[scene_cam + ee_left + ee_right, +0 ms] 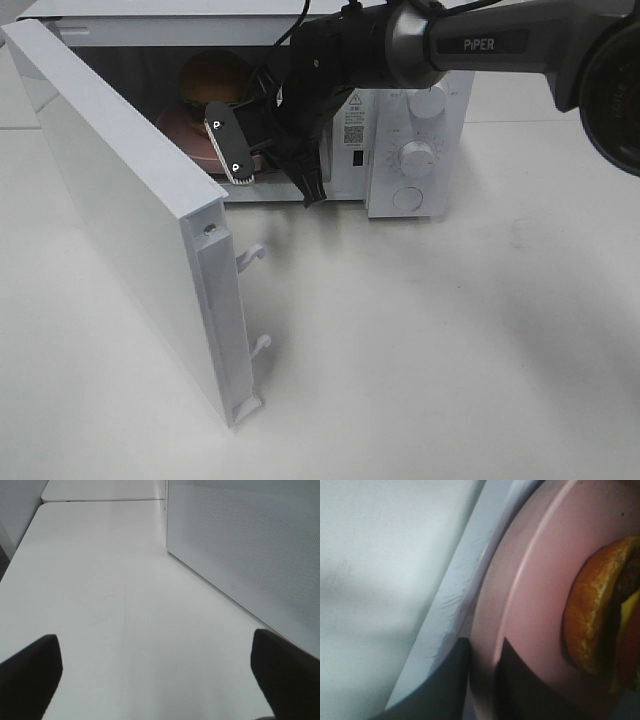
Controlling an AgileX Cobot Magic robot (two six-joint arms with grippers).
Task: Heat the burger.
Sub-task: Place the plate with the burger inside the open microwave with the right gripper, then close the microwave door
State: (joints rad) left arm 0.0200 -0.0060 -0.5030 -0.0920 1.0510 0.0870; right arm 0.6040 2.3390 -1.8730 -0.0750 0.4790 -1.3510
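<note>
- Right jaws (484,647): narrowly parted, with one finger on each side of the rim of the pink plate (535,570). Whether they press on the rim I cannot tell.
- Burger (592,620): it lies on that plate, past the fingertips and clear of them, inside the white microwave (420,130). The door (120,220) stands swung open.
- Left jaws (155,652): spread wide over the white bench (100,580), with only bench surface showing between them. A white perforated panel (250,545) stands ahead of them, off to one side.
</note>
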